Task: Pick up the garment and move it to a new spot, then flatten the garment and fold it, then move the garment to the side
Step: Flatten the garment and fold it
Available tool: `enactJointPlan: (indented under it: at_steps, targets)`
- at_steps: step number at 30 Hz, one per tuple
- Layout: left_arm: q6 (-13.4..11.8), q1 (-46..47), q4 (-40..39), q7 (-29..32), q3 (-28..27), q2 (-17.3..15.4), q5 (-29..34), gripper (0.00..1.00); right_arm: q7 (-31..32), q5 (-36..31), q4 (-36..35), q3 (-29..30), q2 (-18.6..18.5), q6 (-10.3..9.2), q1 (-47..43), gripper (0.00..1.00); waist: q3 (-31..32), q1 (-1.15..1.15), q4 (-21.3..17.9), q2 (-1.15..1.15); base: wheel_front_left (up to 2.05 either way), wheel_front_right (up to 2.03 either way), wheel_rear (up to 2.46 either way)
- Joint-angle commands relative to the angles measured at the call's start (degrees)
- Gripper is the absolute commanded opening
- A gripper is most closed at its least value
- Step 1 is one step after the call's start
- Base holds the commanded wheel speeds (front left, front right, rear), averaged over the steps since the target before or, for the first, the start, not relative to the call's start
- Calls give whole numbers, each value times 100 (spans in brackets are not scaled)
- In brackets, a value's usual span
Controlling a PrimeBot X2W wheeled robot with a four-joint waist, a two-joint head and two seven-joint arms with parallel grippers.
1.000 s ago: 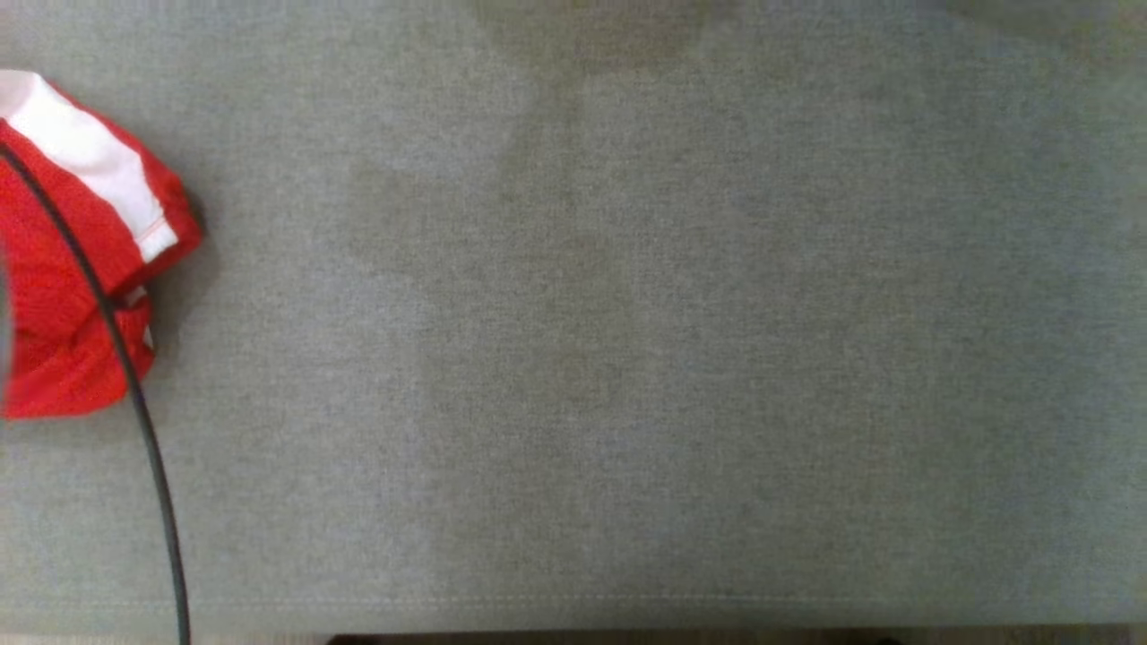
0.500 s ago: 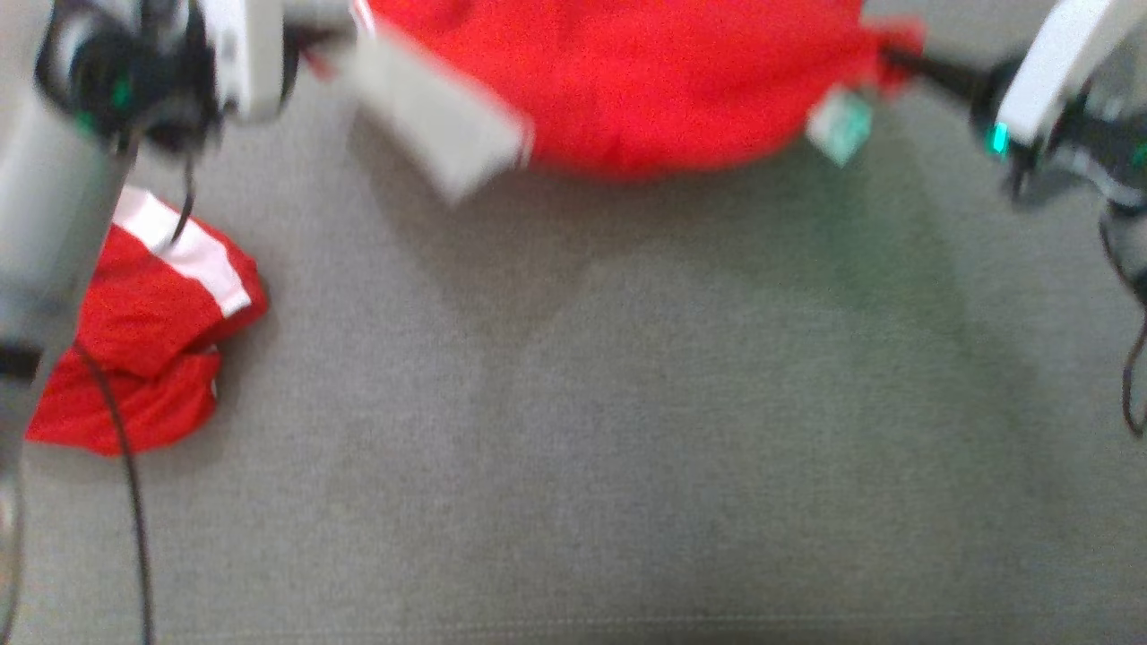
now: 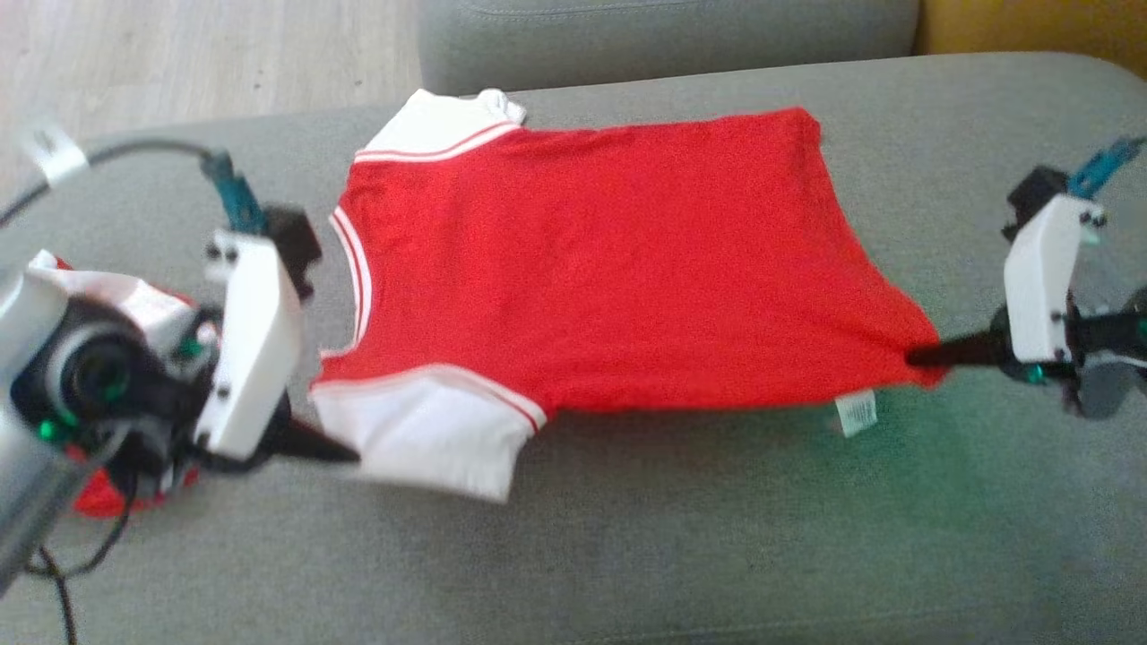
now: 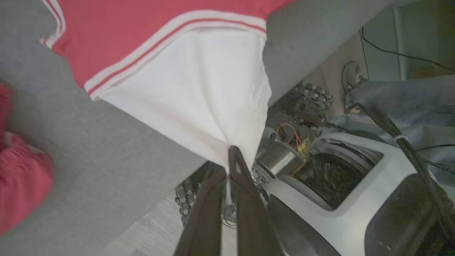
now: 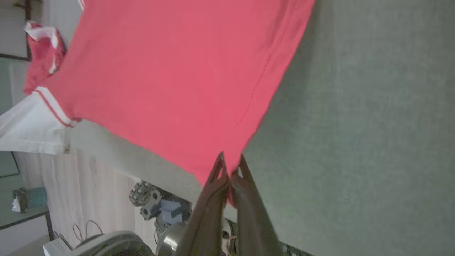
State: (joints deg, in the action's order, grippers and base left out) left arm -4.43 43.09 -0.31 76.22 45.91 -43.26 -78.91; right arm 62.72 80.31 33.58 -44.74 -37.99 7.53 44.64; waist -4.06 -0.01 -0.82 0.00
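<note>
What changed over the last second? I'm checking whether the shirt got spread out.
The head camera swung, so the whole view shifted. The red shirt, held up between the arms half a second ago, now stretches wide over the cushion. Unchanged: left gripper and right gripper keep jaws shut on sleeve and hem corner; the crumpled red garment stays at the left.

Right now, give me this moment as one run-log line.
stage: flatten | left tool: shut on white sleeve | right tool: shut on hem corner | red T-shirt: stretched between both over grey cushion
</note>
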Motion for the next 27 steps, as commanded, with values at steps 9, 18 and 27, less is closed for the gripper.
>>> enactJointPlan:
  at_steps: [9,18,27]
  targets:
    - [-937,-502,-1479,415,-300,-894,-519,0,860,-41,-928,-2,-729,-4,-476,0,-79,1,-79,0,0,0,0]
    - [-1093,-281,-1555,351,-436,-848,-442,0,923,-101,-1167,480,-626,-4,-418,0,-396,1,-107,0,0,0,0]
    - [-1087,703,-444,280,-513,-265,-65,0,1276,-403,-540,1029,-94,-4,356,0,-1061,1,-80,0,0,0,0]
